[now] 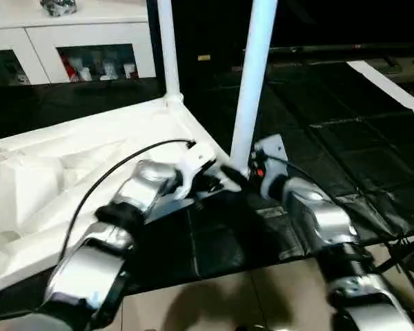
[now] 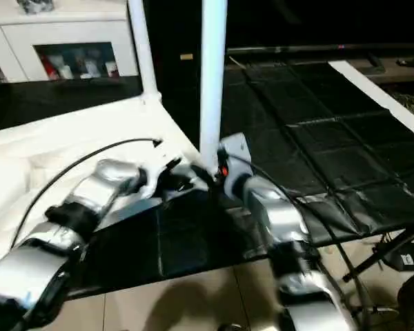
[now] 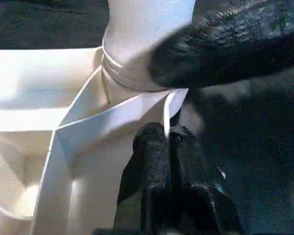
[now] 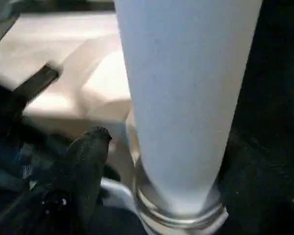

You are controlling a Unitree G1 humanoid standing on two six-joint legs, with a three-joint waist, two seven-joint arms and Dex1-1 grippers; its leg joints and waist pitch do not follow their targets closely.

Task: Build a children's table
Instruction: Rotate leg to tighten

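On the dark mat [image 1: 310, 103] before us, the tabletop [image 1: 69, 172] lies underside up, ribs showing, with two legs standing upright in its corner sockets: a far leg [image 1: 168, 48] and a near leg [image 1: 252, 83] at the corner closest to our arms. From the head views we see both legs rising out of frame, and a white cabinet [image 1: 76, 41] behind the tabletop.

Our left wrist view shows what the head views do not: the left end effector [image 3: 167, 139] is clenched on the thin edge wall of the tabletop just beside the near socket [image 3: 127, 73], its two black fingers pressed together with the white rim between them. The same view shows a black finger of the other arm lying against the base of the near leg.

Our right wrist view looks straight at the near leg, its ringed foot seated in the socket. One finger [image 4: 85, 166] of the right end effector [image 1: 236, 176] stands just beside the leg; the other is hidden, so we cannot tell how far the end effector is open, but it is not gripping the leg.

The tabletop looks clean and white, and the near leg stands straight.
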